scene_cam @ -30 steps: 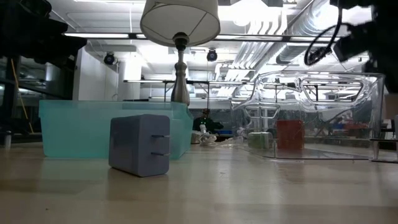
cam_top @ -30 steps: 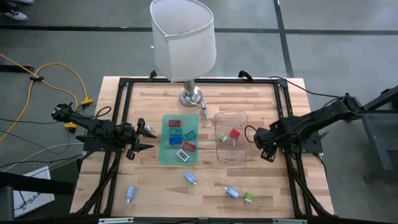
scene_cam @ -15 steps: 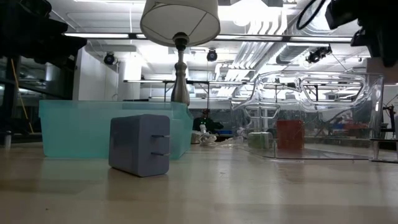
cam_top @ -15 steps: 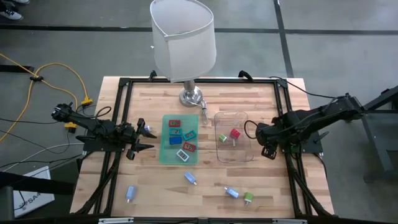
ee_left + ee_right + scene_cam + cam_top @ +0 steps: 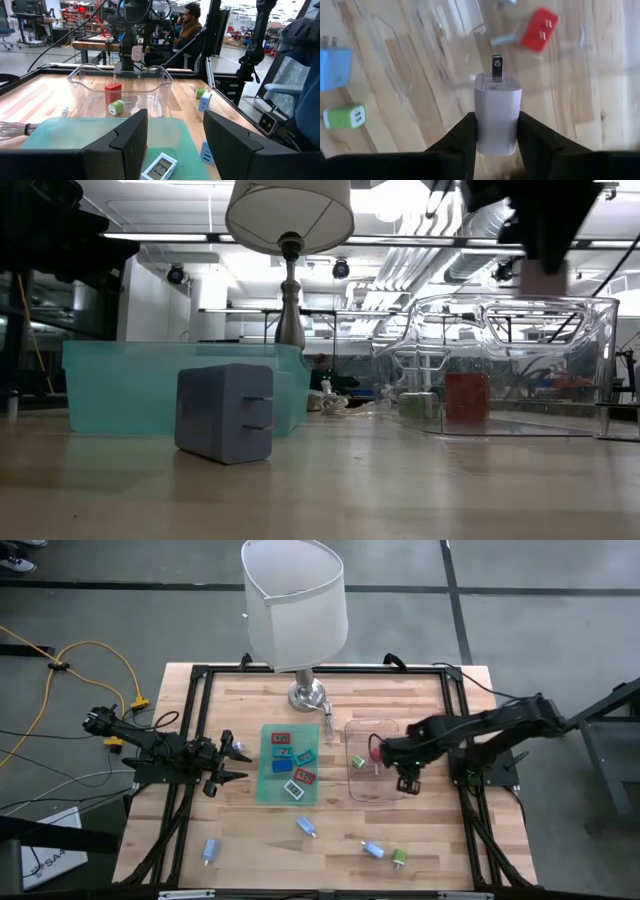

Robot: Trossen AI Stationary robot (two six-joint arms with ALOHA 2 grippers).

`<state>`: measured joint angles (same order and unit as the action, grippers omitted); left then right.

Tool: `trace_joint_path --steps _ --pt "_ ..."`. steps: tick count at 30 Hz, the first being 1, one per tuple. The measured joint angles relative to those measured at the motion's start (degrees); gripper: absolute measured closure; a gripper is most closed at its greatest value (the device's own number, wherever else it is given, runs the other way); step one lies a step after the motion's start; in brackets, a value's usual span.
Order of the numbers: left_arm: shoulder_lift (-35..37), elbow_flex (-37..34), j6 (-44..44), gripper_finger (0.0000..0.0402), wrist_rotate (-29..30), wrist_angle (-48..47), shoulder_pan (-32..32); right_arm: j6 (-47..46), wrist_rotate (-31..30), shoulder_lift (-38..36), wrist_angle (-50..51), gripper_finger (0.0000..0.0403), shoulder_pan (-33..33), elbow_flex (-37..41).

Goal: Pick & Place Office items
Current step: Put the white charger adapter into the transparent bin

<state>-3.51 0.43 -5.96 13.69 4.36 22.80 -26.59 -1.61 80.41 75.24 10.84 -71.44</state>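
**Two plugs in the tray, a third on its way**

Two pieces already sit in the tray [image 5: 352, 783]: a red plug [image 5: 377, 752] and a green plug [image 5: 357, 762]. I have the right claw [image 5: 496, 131] clamped on a pale plug [image 5: 497, 119], prongs pointing away from the wrist, and I hold it above the tray's right half. In the low view the pale plug [image 5: 545, 278] hangs just over the tray rim, so I judge it close to release.

The red plug lies beyond the claw's fingertips, down inside the tray; the green one is off to one side of it.

Plenty is left, I'd say. Outside the tray, on the tabletop [image 5: 240, 830] on the near side of the claw, lie a blue plug [image 5: 371, 849] and another green plug [image 5: 399, 858]; further across are two light blue ones [image 5: 306, 827] [image 5: 210, 850]. Several flat pieces rest in the green bin [image 5: 267, 786].

The left claw [image 5: 234, 762] waits, fingers spread, just beside the bin's far edge from the tray, holding nothing.
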Motion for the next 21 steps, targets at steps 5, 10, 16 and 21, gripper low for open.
trace_joint_path --steps 5,10,16,21 --pt "0.0 0.0 0.0 0.0216 0.0 0.0 0.0 2.9 -0.7 5.0 -5.3 0.0295 -1.3 -1.1" --pt "0.0 0.0 0.0 0.0216 0.0 0.0 0.0 3.1 -3.1 7.6 -7.6 0.0295 -2.6 -1.2" --pt "0.0 0.0 0.0 0.0216 0.0 0.0 0.0 3.2 -4.2 12.1 -10.0 0.0295 -3.6 -1.1" --pt "0.0 0.0 0.0 0.0216 0.0 0.0 0.0 3.9 -1.9 14.5 -12.8 0.0295 -3.4 -1.1"
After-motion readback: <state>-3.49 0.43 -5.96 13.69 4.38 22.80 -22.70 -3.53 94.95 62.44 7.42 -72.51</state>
